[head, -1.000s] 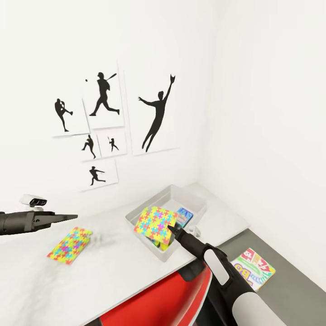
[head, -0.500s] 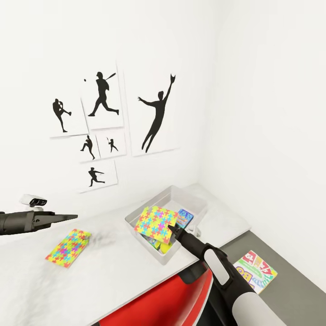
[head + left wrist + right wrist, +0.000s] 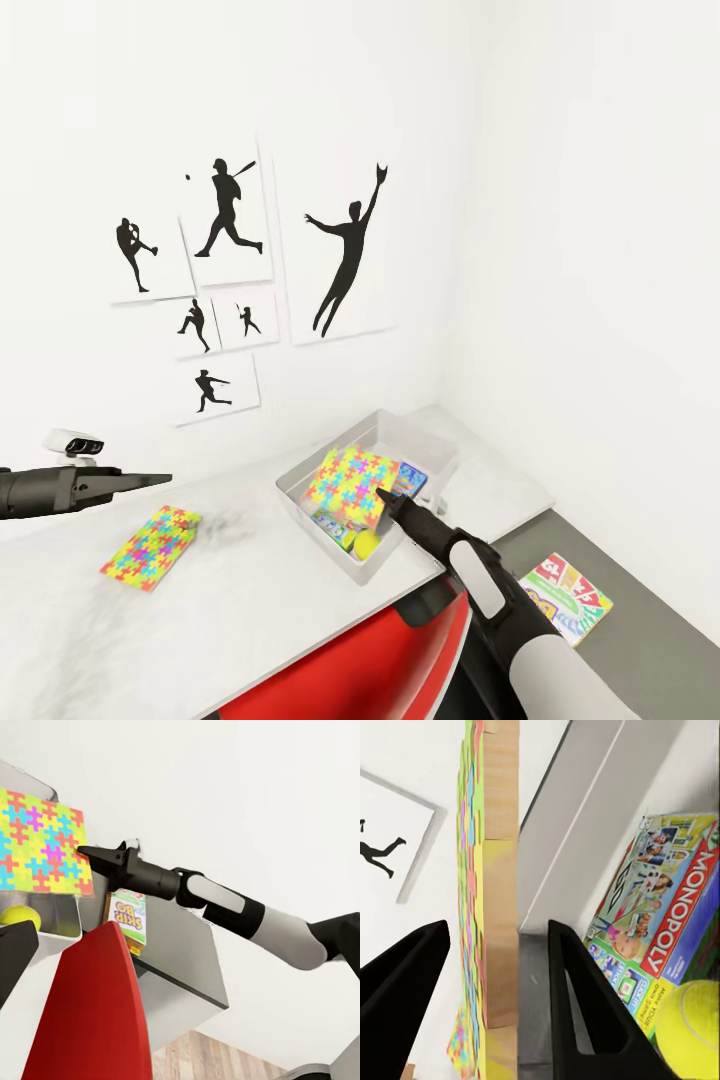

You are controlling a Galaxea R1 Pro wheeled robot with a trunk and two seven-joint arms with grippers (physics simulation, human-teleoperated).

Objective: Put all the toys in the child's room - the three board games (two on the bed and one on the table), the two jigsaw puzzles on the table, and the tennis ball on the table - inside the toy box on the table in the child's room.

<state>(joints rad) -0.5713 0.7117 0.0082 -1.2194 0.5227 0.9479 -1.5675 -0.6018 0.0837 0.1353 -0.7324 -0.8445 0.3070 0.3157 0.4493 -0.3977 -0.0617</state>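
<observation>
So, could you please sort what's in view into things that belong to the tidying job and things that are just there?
Job:
- toy box
- puzzle in the right gripper, over the box
- second puzzle on the table
- Monopoly game and tennis ball in the box
- Skip-Bo game on the lower wing

Just there:
- baseball prints
- red chair

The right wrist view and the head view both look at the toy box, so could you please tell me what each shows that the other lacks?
Right wrist view alone: the word MONOPOLY is readable on the board game lying in the toy box, with the tennis ball beside it.

Head view alone: the whole of the second jigsaw puzzle lying flat on the table, the SKIP-BO box on the lower wing, the left tool and the baseball prints.

Both: the right tool beside the tilted jigsaw puzzle over the toy box.
</observation>
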